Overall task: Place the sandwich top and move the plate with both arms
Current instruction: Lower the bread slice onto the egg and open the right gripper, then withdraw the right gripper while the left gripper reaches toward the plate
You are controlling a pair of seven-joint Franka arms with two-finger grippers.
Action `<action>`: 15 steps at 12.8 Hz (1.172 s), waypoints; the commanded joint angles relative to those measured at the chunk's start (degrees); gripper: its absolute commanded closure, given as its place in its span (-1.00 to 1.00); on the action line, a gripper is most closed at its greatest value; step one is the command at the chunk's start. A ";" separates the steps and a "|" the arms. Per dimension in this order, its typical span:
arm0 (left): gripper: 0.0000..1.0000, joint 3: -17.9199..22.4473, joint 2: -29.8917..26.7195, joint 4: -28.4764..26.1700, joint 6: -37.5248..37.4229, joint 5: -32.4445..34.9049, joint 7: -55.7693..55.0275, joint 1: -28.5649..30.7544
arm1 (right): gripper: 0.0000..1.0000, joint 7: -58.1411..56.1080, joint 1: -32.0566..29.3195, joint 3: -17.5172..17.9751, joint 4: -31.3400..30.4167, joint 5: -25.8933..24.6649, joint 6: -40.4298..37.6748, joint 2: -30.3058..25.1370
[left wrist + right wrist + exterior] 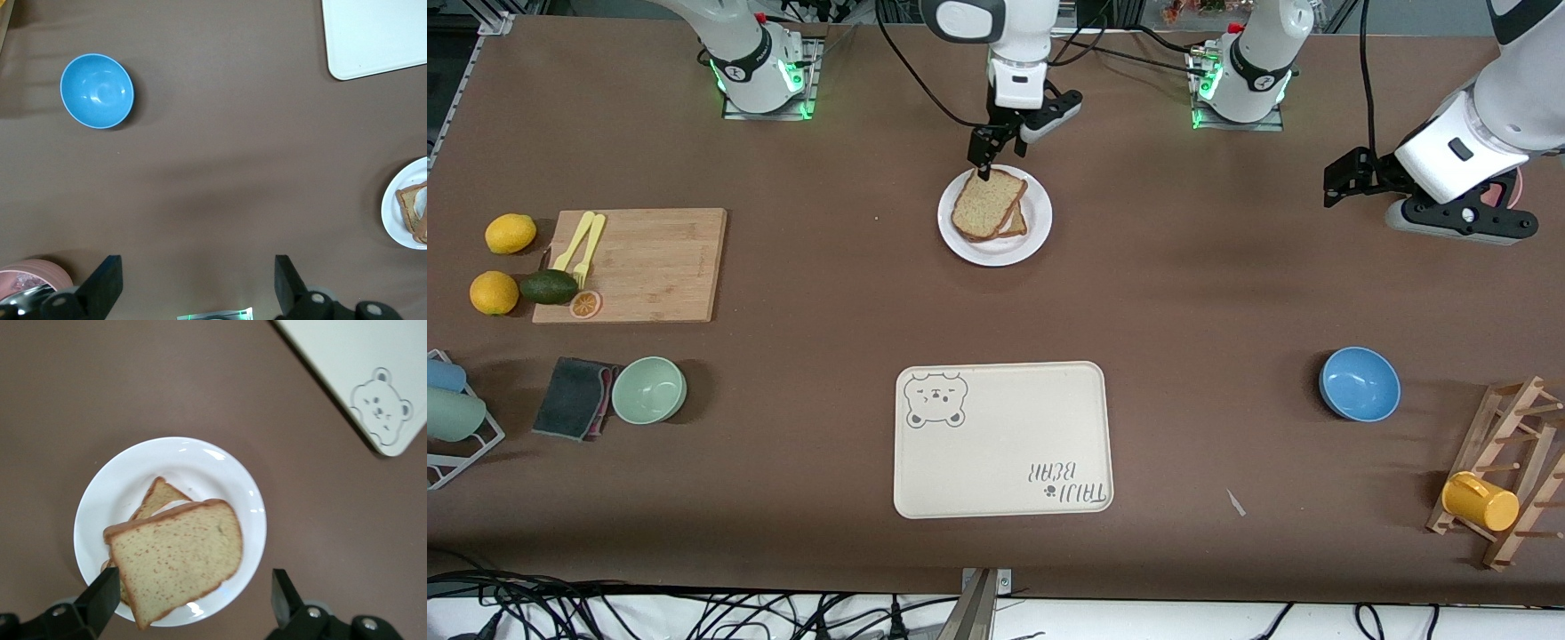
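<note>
The sandwich top point(985, 203), a tan speckled slice with a brown crust, lies askew on a lower slice point(1016, 222) on the small white plate point(996, 253). The right wrist view shows the top slice point(177, 557), the lower slice point(157, 497) and the plate rim point(220, 463). My right gripper point(1005, 147) hangs well above the plate's edge nearest the robots, open and empty, its fingers wide apart in its wrist view point(193, 587). My left gripper point(1356, 178) is open and empty over bare table at the left arm's end, as its wrist view point(197, 273) shows.
The cream bear-printed tray point(1003, 440) lies nearer the front camera than the plate. A blue bowl point(1359, 384) and a wooden rack with a yellow cup point(1480, 500) sit toward the left arm's end. A cutting board point(649, 265), fruit and a green bowl point(648, 389) sit toward the right arm's end.
</note>
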 commanded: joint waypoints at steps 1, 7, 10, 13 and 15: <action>-1.00 0.02 0.22 0.91 -0.88 -0.13 0.49 -0.08 | -1.00 -6.09 -6.52 -0.02 -2.26 11.48 -0.40 -7.65; -1.00 0.02 1.54 0.91 -5.71 -7.78 0.58 0.18 | -1.00 -17.86 -18.03 -5.03 -4.73 29.87 -2.06 -18.55; -1.00 -0.07 3.47 0.83 -8.17 -13.47 0.76 -0.43 | -1.00 -25.44 -19.20 -12.57 -4.29 32.79 -4.43 -20.59; -1.00 -0.77 5.48 0.91 -8.26 -14.63 0.84 -2.19 | -1.00 -25.89 -20.51 -18.82 -2.63 36.84 -10.04 -21.91; -1.00 -0.86 8.90 0.91 -7.74 -19.44 0.93 -2.28 | -1.00 -25.89 -23.58 -19.97 3.33 36.75 -16.72 -21.47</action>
